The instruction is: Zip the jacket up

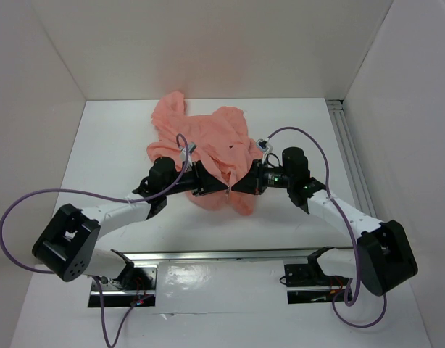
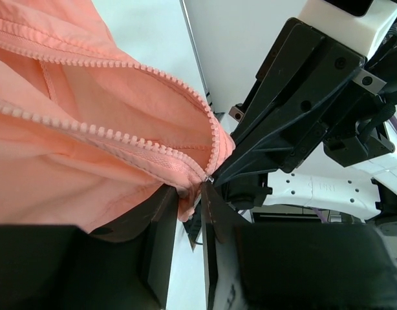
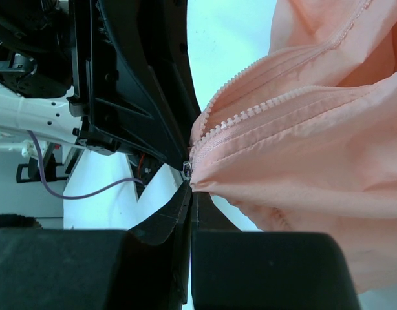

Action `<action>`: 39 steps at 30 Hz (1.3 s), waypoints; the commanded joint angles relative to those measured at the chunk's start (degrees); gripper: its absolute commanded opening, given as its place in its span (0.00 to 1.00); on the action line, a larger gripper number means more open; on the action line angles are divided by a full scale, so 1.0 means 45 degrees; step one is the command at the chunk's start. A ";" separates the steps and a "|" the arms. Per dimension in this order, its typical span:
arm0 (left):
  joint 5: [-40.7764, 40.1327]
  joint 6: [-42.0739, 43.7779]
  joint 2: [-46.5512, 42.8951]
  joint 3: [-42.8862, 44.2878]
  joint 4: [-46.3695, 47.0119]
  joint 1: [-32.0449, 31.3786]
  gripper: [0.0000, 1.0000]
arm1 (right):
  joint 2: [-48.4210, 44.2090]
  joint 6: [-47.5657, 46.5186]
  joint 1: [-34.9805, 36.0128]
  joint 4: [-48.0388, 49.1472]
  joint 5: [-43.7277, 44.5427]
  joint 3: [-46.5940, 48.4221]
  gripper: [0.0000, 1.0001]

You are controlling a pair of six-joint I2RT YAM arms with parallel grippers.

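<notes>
The salmon-pink jacket (image 1: 208, 138) lies crumpled at the middle back of the table. Both grippers meet at its near hem. My left gripper (image 1: 221, 185) is closing on a bunched bit of hem fabric (image 2: 184, 205) just below the small pale zipper slider (image 2: 211, 179). My right gripper (image 1: 238, 185) comes from the right, and its jaws are shut, with the tips right under the slider (image 3: 187, 169). The pull tab itself is hidden between the pads. Above the slider the two rows of zipper teeth (image 2: 121, 135) run apart, unzipped; they also show in the right wrist view (image 3: 263, 106).
A metal rail (image 1: 222, 255) runs across the near edge between the arm bases. Another rail (image 1: 351, 152) runs along the right side. White walls enclose the table on the left, back and right. Purple cables (image 1: 19, 210) loop beside each arm.
</notes>
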 commanded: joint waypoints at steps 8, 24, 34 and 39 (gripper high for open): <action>0.0002 -0.0177 -0.0705 -0.0220 0.0835 -0.0044 0.22 | 0.0040 -0.0166 -0.0077 0.0003 -0.0044 0.0559 0.00; 0.2439 0.0390 0.0658 0.0405 0.0872 -0.0044 0.00 | -0.0077 0.0185 -0.0077 0.0841 -0.0161 0.0559 0.00; 0.2990 0.0390 0.1071 0.0639 0.1225 -0.0044 0.00 | -0.0077 0.0460 -0.0077 0.1155 -0.0357 0.0559 0.00; 0.3614 0.0506 0.1189 0.0873 0.1362 -0.0044 0.00 | -0.0077 0.0341 -0.0194 0.0843 0.0072 0.0559 0.00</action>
